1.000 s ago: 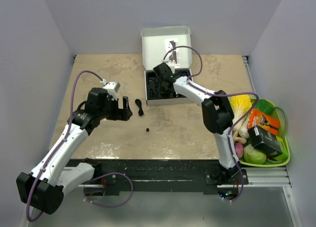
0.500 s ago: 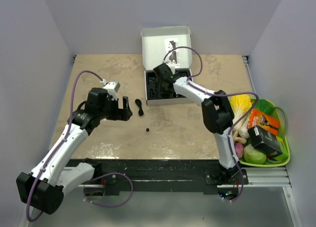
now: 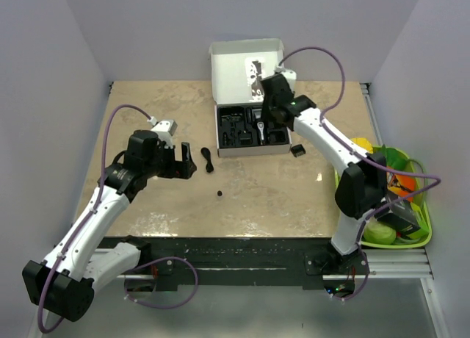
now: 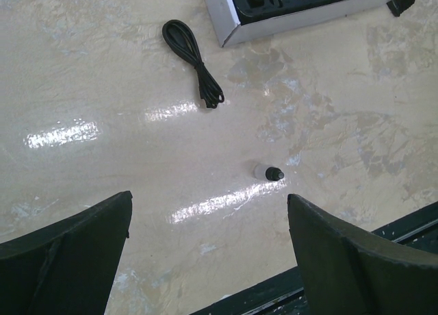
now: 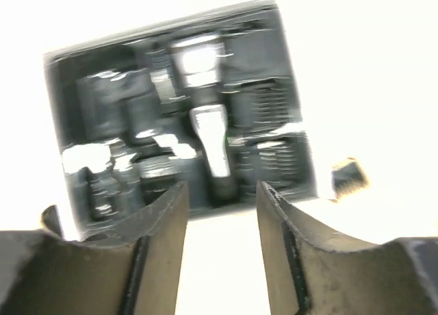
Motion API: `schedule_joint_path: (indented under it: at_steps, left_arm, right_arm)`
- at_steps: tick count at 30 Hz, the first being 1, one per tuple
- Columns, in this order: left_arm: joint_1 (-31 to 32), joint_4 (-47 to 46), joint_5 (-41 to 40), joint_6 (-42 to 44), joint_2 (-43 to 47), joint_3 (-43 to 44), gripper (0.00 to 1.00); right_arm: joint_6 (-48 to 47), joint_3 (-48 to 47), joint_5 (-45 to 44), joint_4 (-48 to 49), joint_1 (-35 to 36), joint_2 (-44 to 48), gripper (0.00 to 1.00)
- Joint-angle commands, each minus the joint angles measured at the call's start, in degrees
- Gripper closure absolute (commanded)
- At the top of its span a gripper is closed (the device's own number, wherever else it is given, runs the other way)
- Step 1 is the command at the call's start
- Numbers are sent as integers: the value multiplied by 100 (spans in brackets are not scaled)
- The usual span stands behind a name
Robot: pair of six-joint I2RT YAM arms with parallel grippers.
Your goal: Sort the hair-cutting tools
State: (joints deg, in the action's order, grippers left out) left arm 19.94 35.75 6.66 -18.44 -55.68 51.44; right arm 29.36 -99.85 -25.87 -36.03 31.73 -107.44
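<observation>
The black-and-silver clipper (image 3: pixel 261 126) lies in the black tray of the open white box (image 3: pixel 246 65); it also shows, blurred, in the right wrist view (image 5: pixel 212 140). My right gripper (image 3: pixel 269 112) hovers over the tray's right side, open and empty (image 5: pixel 220 198). A small black square comb guard (image 3: pixel 297 150) lies on the table right of the box (image 5: pixel 349 178). The thin black cord (image 3: pixel 208 159) lies left of the box and a tiny black-capped bottle in front of it, both in the left wrist view: cord (image 4: pixel 194 60), bottle (image 4: pixel 269 172). My left gripper (image 3: pixel 189 162) is open and empty (image 4: pixel 209 260), just left of the cord.
A green basket (image 3: pixel 424 231) with toy vegetables and a black box stands at the right edge. The white box's lid stands up at the back. The table's dark front edge (image 4: pixel 328 287) is near the left fingers.
The right arm has lifted from the tray's left side and swung up and to the right. The clipper and the comb guard on the table now show. The left arm has barely moved.
</observation>
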Motion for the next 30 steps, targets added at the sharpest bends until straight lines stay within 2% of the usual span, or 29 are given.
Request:
schedule_joint_path:
  at_steps: [1,10,14,22,30]
  left_arm:
    - [9,29,73,68,206,296,0]
    - [1,143,134,77,286,410,1]
    - [9,178,152,121,312,455,0]
    - [1,178,143,165,233,499,0]
    - [9,82,125,112,110,437,0]
  right_arm:
    - [17,720,-173,-106,-605,565,51]
    - [17,1855,-191,-62,-1414,944,45]
    - [17,2267,-68,140,-1625,874,38]
    - [-27,2207,169,518,-1995,452,37]
    - [-124,1548,275,623,-2030,-417,36]
